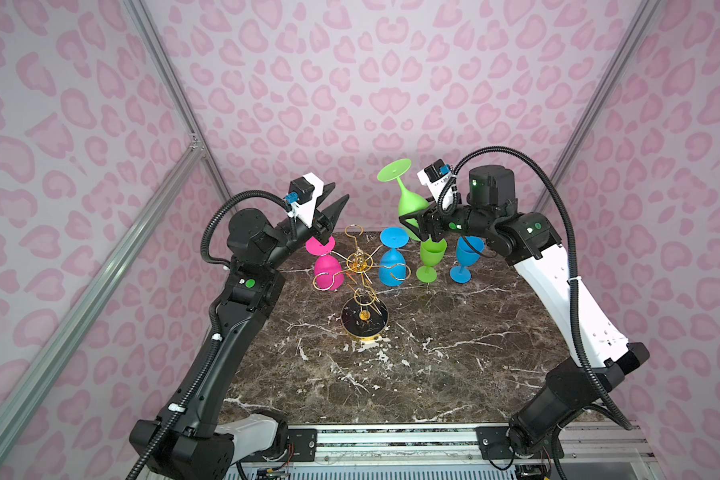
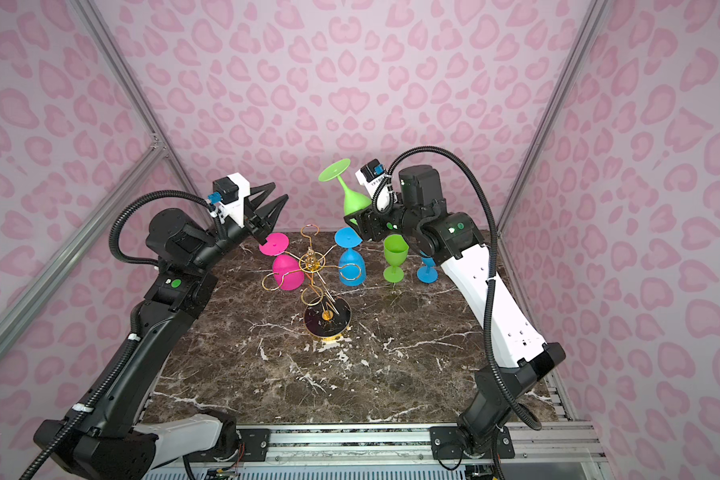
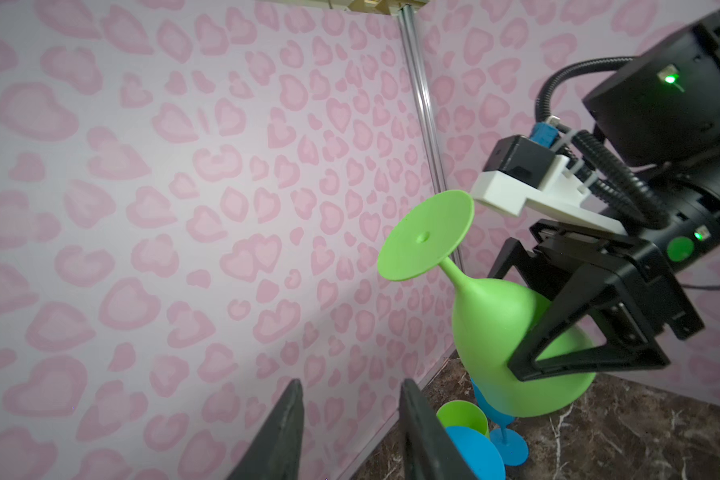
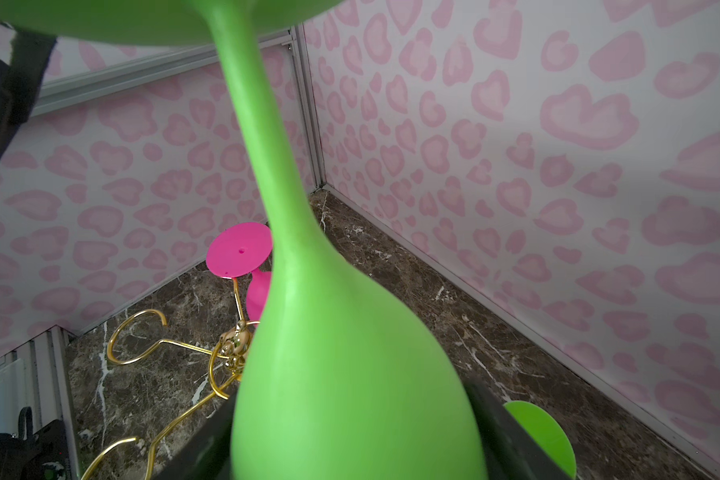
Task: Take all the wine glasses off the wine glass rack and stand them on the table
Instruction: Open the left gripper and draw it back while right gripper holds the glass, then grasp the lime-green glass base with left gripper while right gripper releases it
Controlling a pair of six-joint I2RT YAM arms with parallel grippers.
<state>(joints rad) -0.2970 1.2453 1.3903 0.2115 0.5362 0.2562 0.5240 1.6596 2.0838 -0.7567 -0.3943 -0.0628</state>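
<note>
Removal looks done: upper centre, your right gripper (image 1: pixel 410 223) clasps 1 inverted green wine glass (image 1: pixel 408 199) by its bowl, clear of the wine glass rack (image 1: pixel 360 262). Left gripper (image 1: pixel 340 192) is part-open and empty. Next: turn it upright and set it down.

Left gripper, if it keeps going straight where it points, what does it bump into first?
Most likely the pink-patterned back wall. The left gripper aims just beside the raised green wine glass, so it might graze that glass's foot; depth is unclear.
</note>
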